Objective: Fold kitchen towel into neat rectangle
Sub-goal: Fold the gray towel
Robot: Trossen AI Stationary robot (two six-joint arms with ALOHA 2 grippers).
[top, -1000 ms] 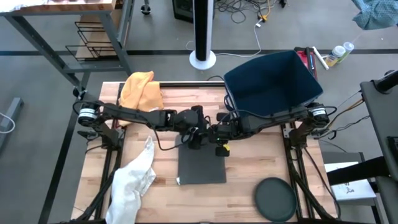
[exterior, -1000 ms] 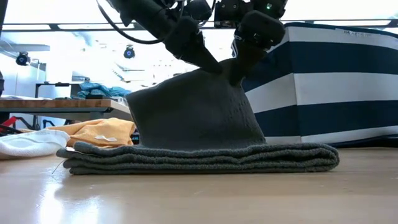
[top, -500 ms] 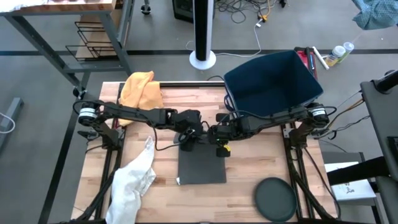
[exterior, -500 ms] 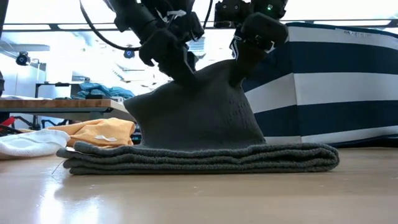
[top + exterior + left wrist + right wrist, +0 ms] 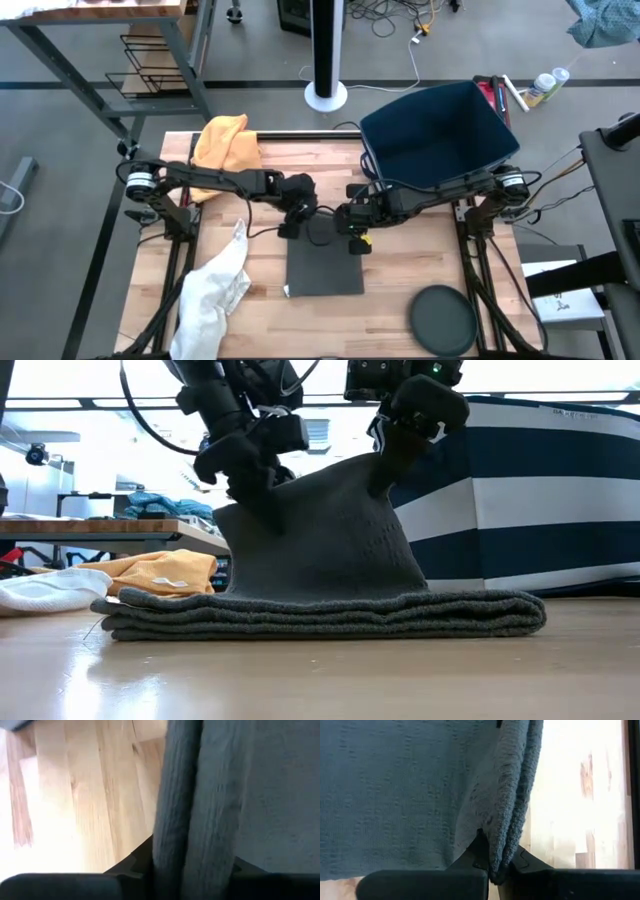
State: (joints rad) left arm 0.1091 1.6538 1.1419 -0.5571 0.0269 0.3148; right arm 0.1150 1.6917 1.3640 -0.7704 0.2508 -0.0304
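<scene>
Grey terry cloth makes up the kitchen towel (image 5: 330, 575), which lies mostly folded in a flat stack on the wooden desk (image 5: 400, 255), directly below both claws, with one upper layer pulled up into a tent. The right claw (image 5: 499, 865) is clamped on the raised edge at its peak; its wrist view shows the doubled hem pinched tight between the two dark fingers. The left claw (image 5: 262, 510) sits lower on the slope of the same lifted layer, on the side away from the right claw. Its wrist view shows a thick fold of towel running between the fingers, but whether they are actually pinching it or merely straddling it cannot be told.

The raised edge runs from one claw to the other, across the short way of the stack, while the stack's long axis stretches toward the near edge of the desk. The right claw has the firmer and higher hold, so it looks like the one leading the lift. The likely next move is carrying this edge over along the long axis.
</scene>
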